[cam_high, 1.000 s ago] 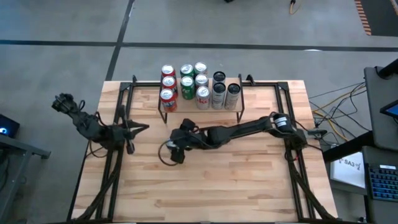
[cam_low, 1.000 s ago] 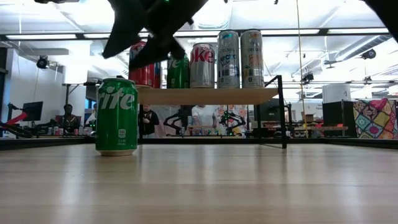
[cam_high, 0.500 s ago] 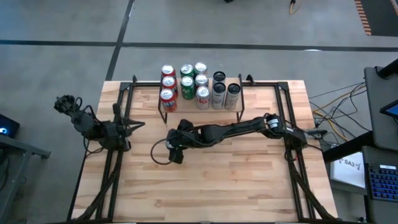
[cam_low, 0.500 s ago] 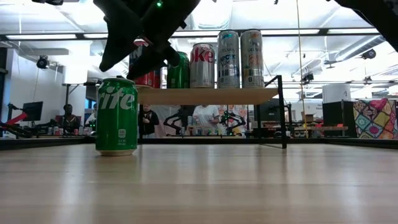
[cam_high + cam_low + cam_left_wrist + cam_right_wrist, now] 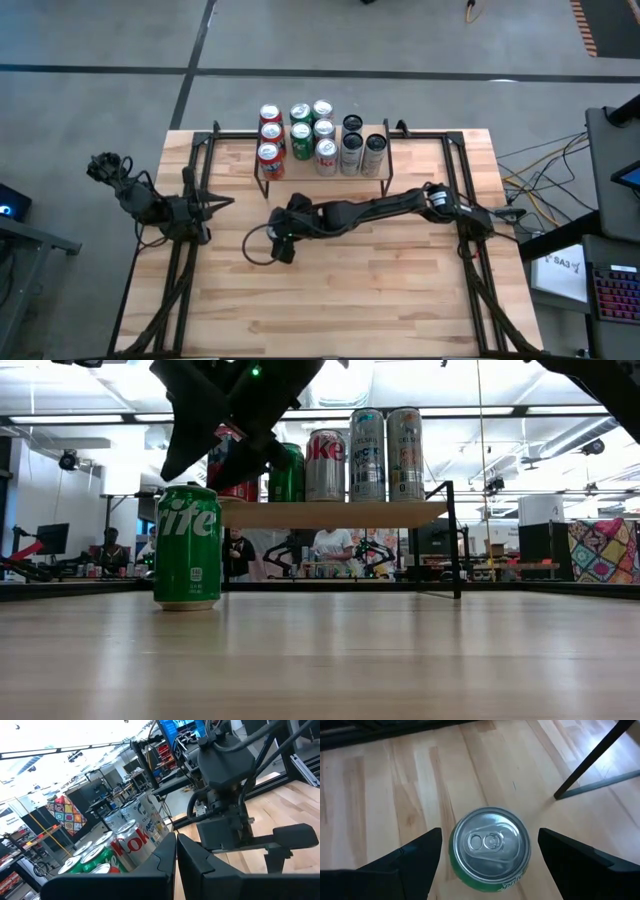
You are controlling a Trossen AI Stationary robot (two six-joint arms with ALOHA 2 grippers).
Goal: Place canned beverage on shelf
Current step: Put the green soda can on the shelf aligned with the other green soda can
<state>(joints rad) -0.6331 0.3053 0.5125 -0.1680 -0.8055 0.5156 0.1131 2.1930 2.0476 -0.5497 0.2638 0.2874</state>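
Dark right gripper spread wide, poised directly above green Sprite can, fingers flanking can top w/ gaps both sides, no contact, nothing held. Same in low view: gripper just over can, can upright on tabletop, left of shelf and nearer cam. From above: gripper hides can; right arm stretched from table's right edge across to centre, in front of shelf.

Light-wood shelf board on thin black legs, at far middle of table. Loaded already: red cans at left, green cans next, Coke-type silver cans, three tall slim cans at right. Low view: Coke can and slim cans standing upright in row on board.

Left gripper clamped shut, empty, parked at table's left edge, well apart from can; looks toward shelf cans and right arm.

Room beyond table: person seated far left, lab benches, patterned cloth at right.
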